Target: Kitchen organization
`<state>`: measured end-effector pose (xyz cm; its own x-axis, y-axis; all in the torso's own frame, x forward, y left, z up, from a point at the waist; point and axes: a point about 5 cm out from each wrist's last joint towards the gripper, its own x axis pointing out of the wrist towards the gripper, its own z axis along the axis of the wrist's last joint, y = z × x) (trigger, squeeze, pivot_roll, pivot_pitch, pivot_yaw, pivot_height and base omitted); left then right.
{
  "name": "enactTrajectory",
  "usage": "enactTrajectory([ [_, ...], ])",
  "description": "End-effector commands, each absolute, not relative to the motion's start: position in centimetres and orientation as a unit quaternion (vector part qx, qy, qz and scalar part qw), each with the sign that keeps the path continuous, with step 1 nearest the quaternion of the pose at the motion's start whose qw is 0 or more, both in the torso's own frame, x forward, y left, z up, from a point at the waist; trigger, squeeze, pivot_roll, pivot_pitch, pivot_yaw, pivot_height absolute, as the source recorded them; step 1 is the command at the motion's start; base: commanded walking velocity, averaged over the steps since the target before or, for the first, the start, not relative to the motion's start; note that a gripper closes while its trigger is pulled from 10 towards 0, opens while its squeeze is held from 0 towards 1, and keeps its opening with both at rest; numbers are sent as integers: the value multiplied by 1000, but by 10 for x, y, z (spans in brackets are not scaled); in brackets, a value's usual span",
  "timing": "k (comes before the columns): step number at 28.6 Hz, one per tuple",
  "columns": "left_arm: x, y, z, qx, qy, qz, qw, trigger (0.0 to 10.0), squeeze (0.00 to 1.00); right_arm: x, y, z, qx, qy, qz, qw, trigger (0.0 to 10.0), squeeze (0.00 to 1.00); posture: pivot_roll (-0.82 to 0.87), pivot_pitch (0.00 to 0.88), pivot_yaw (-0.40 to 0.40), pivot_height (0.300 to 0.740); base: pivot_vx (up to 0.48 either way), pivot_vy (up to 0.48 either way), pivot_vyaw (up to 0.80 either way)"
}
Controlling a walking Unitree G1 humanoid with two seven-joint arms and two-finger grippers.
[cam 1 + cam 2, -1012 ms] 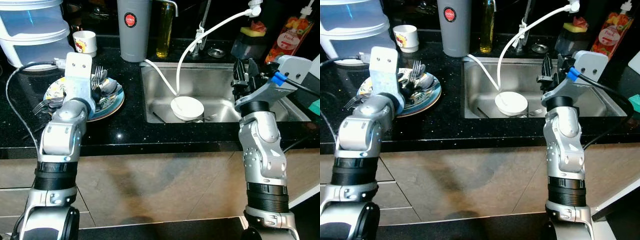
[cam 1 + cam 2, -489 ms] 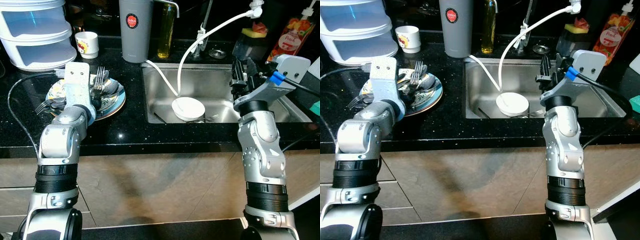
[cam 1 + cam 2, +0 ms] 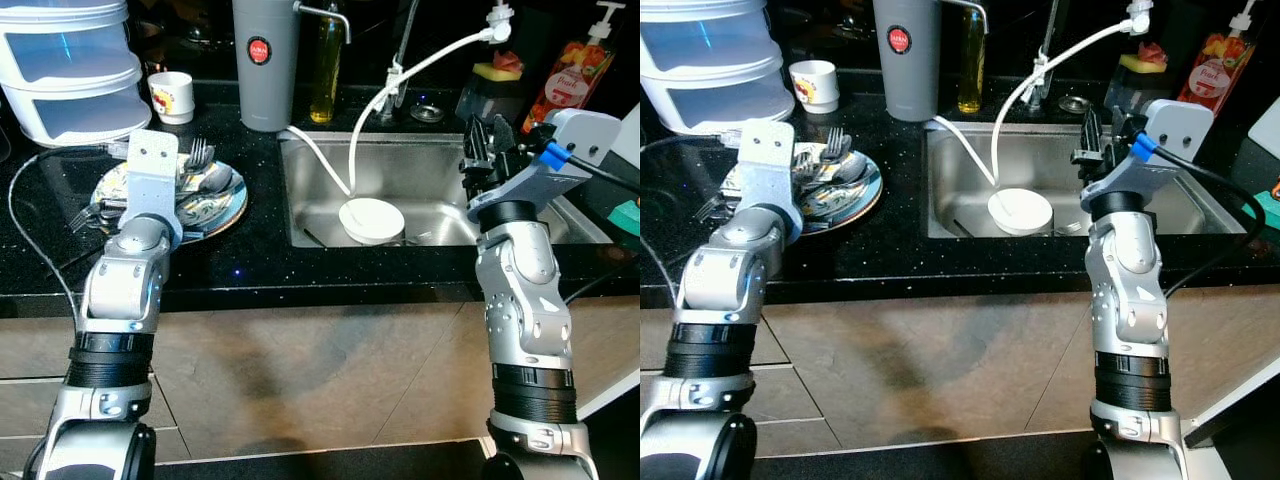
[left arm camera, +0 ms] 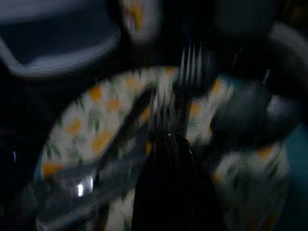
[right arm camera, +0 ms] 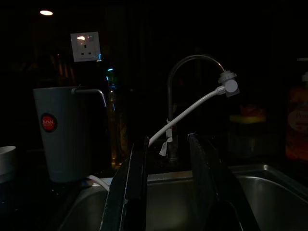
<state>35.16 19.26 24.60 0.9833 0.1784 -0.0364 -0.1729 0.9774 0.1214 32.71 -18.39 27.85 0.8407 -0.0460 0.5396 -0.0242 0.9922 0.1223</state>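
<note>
Cutlery (image 3: pixel 200 170), forks and spoons in a loose heap, lies on a flowered plate (image 3: pixel 222 209) with a teal rim, which sits on the black counter (image 3: pixel 250 265) to the left of the sink (image 3: pixel 440 165). The left gripper (image 4: pixel 168 144) hangs just over this plate; its wrist view is blurred, with the dark fingers seeming close together above a fork (image 4: pixel 192 67), and whether they are clenched or grasping anything cannot be told. Behind the plate stand a stack of white plastic tubs (image 3: pixel 65 65), a small white cup (image 3: pixel 175 95), a tall grey jug (image 3: pixel 265 60) and a bottle of yellow oil (image 3: pixel 325 65). Inside the steel sink a white bowl (image 3: pixel 371 219) lies right side up, with a white hose (image 3: pixel 420 75) from the tap (image 5: pixel 185 96) curving down to it. The right gripper (image 5: pixel 168 187) is held above the sink's right part, fingers parted and grasping nothing. A red soap bottle (image 3: pixel 573 75) stands at the far right.
</note>
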Motion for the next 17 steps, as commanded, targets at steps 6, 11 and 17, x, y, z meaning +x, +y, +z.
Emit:
enactTrajectory([
  [6, 349, 186, 273, 56, -43, 86, 994, 10000, 0, 328, -185, 280, 65, -286, -6, 956, 10000, 0, 69, 2, -53, 740, 0, 0, 0],
  [11, 349, 207, 239, 44, 72, 165, 983, 10000, 1000, 327, -186, 280, 65, -286, -7, 956, 10000, 0, 68, 2, -48, 740, 0, 0, 0],
  [17, 348, 205, 223, 23, 99, 158, 982, 10000, 1000, 328, -185, 280, 65, -285, -4, 956, 10000, 0, 74, 6, -52, 740, 0, 0, 0],
])
